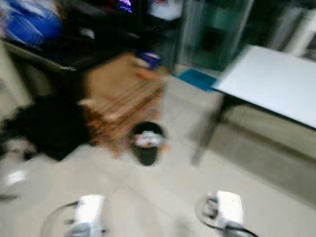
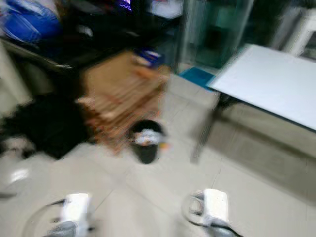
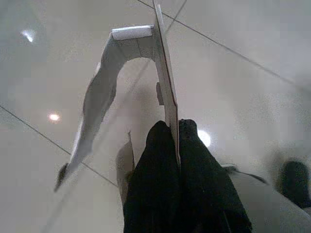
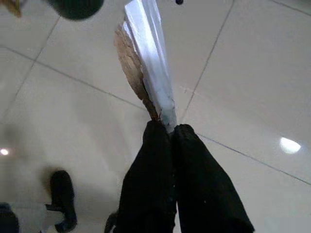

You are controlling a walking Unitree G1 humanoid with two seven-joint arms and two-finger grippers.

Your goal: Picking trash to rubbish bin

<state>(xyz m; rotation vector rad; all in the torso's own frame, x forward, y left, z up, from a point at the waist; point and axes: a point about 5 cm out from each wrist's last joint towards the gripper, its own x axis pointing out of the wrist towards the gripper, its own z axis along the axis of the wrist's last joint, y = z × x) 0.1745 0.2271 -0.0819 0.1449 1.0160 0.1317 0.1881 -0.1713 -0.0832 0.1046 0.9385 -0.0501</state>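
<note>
A small black rubbish bin [image 1: 146, 143] with pale trash inside stands on the tiled floor ahead, beside a stack of cardboard. My left gripper [image 3: 173, 127] is shut on a bent white piece of card [image 3: 126, 63], held above the floor. My right gripper [image 4: 170, 128] is shut on a flat scrap of white plastic with a brown torn backing [image 4: 143, 58]. Both silver wrists [image 1: 89, 210] [image 1: 229, 207] show at the bottom of the blurred head views, well short of the bin.
A stack of brown cardboard [image 1: 123, 94] and a black heap [image 1: 47, 126] lie left of the bin. A white table [image 1: 276, 84] on dark legs stands to the right. Dark shelving [image 1: 94, 29] lines the back. My black foot [image 4: 63, 194] rests on the tiles.
</note>
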